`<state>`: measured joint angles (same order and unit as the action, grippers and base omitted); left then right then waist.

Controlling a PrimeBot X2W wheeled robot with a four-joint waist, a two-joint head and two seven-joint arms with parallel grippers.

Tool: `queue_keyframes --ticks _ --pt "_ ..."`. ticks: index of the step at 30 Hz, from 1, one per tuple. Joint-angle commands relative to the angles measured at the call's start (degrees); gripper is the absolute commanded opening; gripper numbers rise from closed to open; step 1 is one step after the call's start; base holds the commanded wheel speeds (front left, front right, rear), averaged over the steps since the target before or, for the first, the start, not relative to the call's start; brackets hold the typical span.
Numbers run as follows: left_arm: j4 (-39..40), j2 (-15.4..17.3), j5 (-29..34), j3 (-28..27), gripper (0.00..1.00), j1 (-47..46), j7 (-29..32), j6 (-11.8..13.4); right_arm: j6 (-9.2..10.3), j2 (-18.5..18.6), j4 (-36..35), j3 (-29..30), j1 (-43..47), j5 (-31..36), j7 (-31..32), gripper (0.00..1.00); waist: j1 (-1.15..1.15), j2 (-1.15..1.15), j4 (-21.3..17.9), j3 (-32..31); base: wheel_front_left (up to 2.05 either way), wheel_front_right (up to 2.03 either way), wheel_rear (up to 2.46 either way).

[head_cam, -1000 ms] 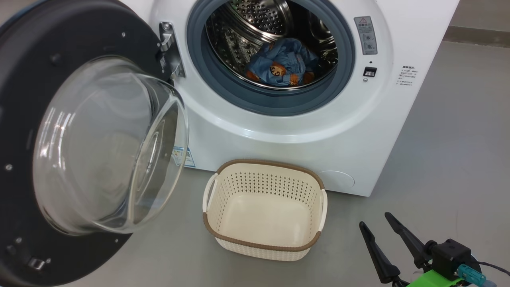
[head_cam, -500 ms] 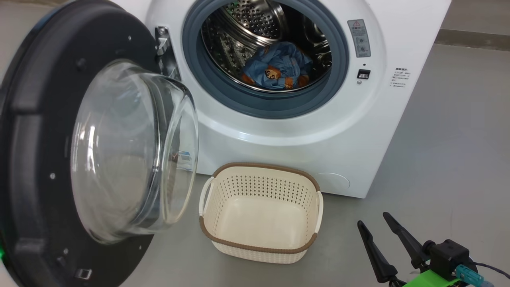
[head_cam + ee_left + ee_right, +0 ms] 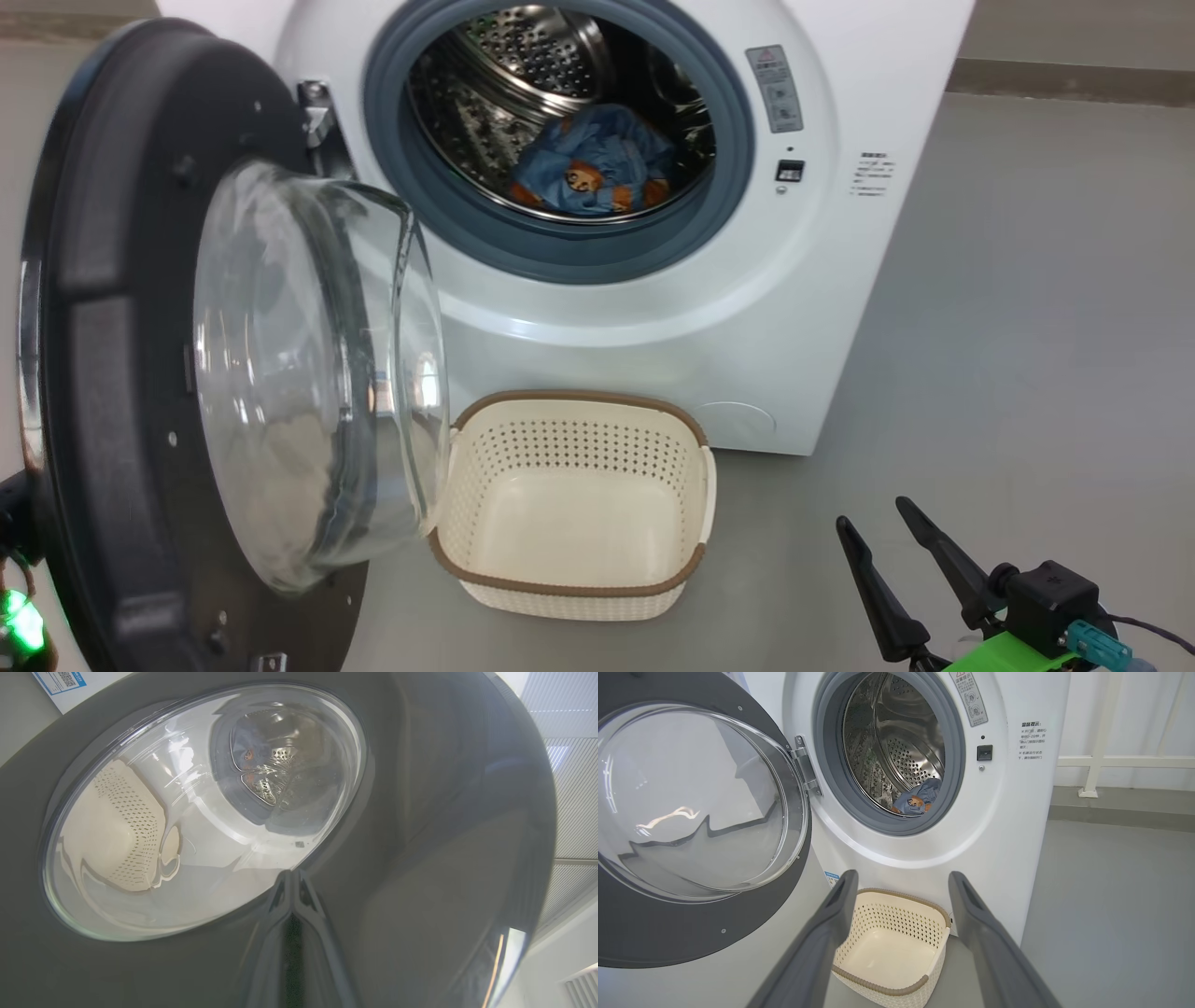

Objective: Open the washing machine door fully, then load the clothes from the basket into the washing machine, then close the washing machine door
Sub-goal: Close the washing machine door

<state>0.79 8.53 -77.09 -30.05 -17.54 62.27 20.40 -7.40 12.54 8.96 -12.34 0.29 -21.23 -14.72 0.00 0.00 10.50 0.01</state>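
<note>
The left gripper is shut, tips against the half-open door. Blue clothes lie inside the washer. The basket sits empty on the floor before it. The right gripper is wide open, holding nothing.

Cream, perforated basket — brown rim; blue clothes, orange-brown prints.

Basket before washing machine, clothes inside
</note>
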Motion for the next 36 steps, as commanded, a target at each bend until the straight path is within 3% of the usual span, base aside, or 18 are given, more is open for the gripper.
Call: queue_keyframes --ticks 1,10,36 --pt "2.7 1.0 -1.0 -0.8 0.0 -0.6 0.7 0.2 -0.09 0.3 -1.5 -0.9 0.0 0.3 -0.3 1.0 0.0 0.0 -1.6 0.0 0.0 0.0 0.0" --pt "6.8 -0.9 -1.9 -0.3 0.0 -0.7 1.0 1.0 -0.09 0.0 -1.8 -0.4 0.3 0.5 -0.3 1.0 0.0 0.0 -5.0 0.6 0.0 0.0 0.0" --pt "2.2 -5.0 -0.3 5.3 0.0 -6.7 -8.1 -4.2 -0.09 -0.7 -1.9 -0.2 -0.9 0.5 -0.3 1.0 0.0 0.0 -12.2 1.9 0.0 0.0 0.0"
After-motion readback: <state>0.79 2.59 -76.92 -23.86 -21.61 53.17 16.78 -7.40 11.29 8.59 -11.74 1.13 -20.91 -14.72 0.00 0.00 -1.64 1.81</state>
